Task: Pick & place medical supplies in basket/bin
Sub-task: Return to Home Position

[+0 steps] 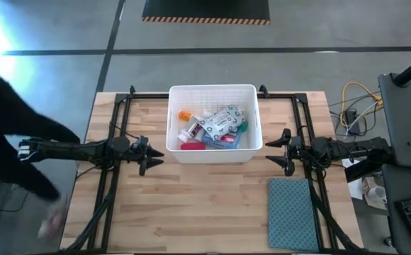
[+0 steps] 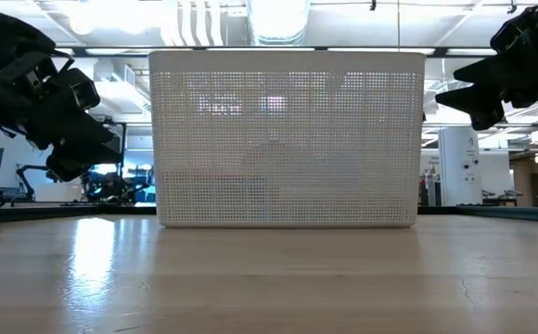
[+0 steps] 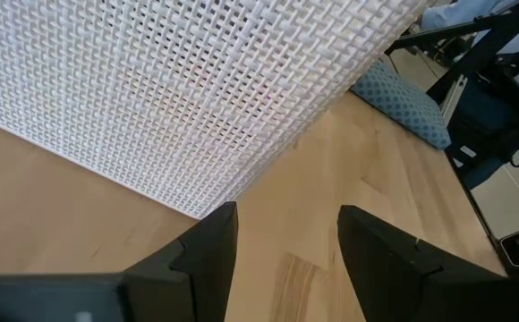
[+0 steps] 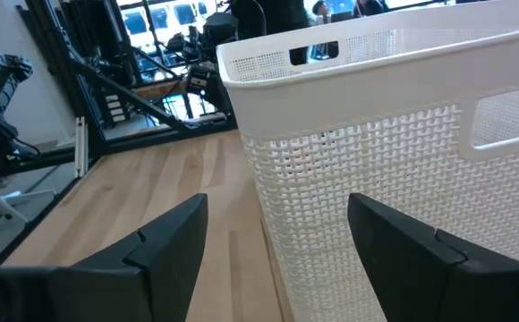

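Grey concrete floor [image 1: 262, 28] stretches beyond my pale, planked wooden table [image 1: 212, 212]. At its far middle stands the white bin [image 1: 212, 90], rectangular, its plastic walls finely perforated under a rolled rim. A teal dotted cloth mat [image 1: 290, 212] lies near my right corner. The medical supplies [image 1: 216, 127] sit heaped inside the bin. My left gripper [image 3: 288, 210] and right gripper [image 4: 277, 199] flank it, jaws apart.

I see the white perforated bin [image 1: 212, 88] standing upright at the far middle of the tabletop [image 1: 205, 205]. Heaped inside it are an orange vial [image 1: 184, 113], a white pill bottle [image 1: 190, 129], a grey patterned pack [image 1: 222, 122], a red item [image 1: 193, 146] and a green item [image 1: 244, 128] by the right wall.
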